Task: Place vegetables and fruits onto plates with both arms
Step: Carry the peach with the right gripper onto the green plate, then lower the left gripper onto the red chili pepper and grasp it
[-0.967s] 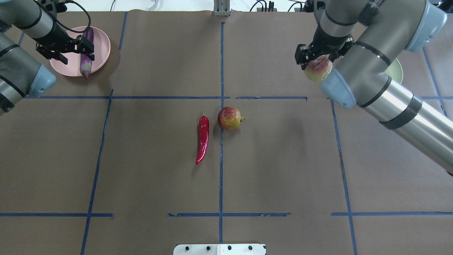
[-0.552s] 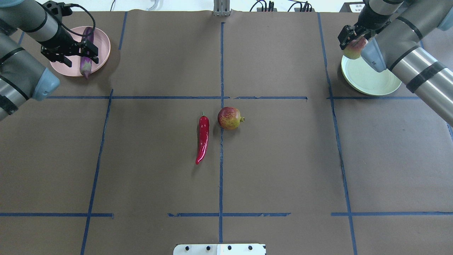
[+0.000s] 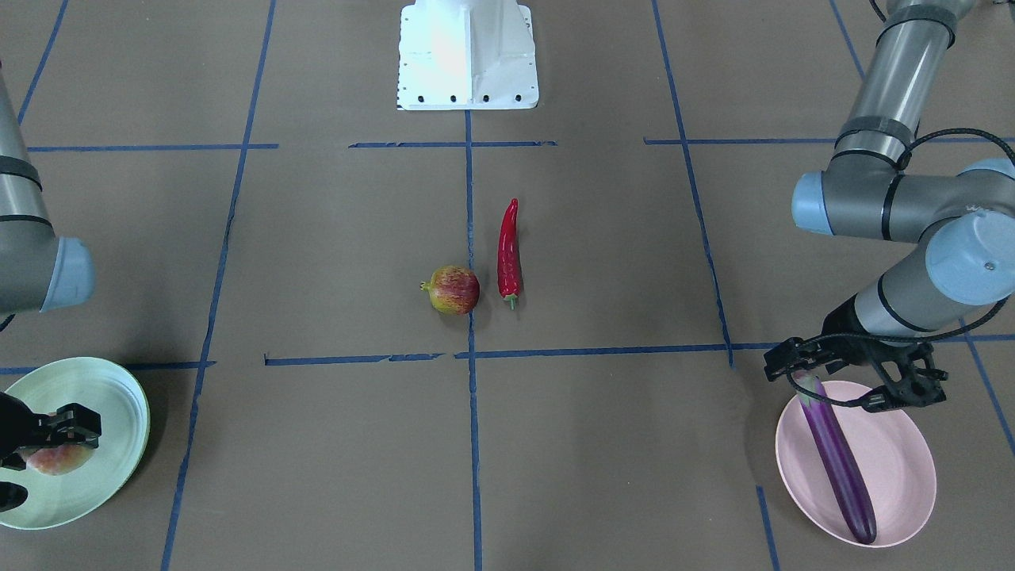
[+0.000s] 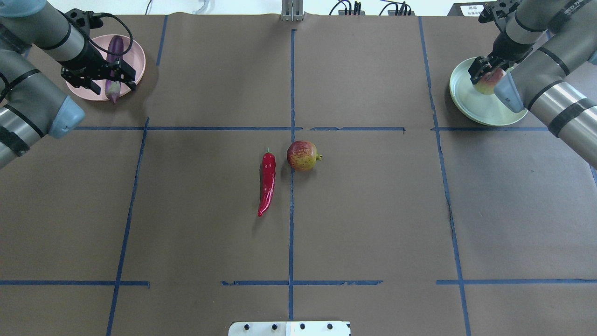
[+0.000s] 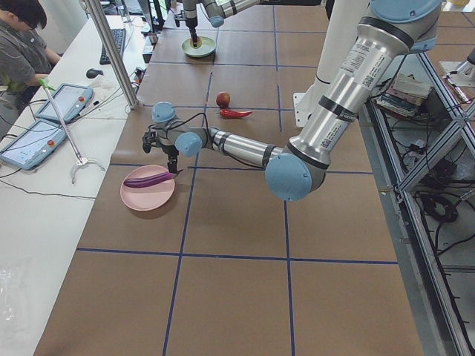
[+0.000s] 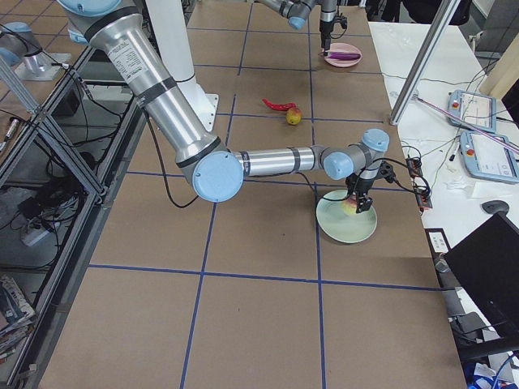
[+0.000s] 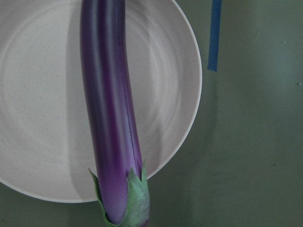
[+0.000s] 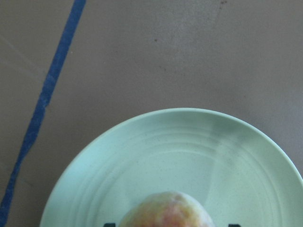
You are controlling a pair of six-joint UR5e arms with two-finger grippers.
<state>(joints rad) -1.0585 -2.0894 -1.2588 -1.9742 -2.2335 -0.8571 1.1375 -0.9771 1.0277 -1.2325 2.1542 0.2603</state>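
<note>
The purple eggplant lies on the pink plate at the far left, its cap past the near rim; it also shows in the front view and the left wrist view. My left gripper is open, its fingers on either side of the cap end. My right gripper is shut on the peach low over the mint green plate. The peach fills the bottom of the right wrist view. The red chili and the pomegranate lie side by side at the table's centre.
Blue tape lines divide the brown table cover. The white base block is at the near edge. An operator, tablets and a metal post stand beyond the far side of the table.
My right arm has carried the peach to the right and down over the mint plate. My left gripper has shifted slightly along the eggplant, still open. The chili and pomegranate have not moved.
</note>
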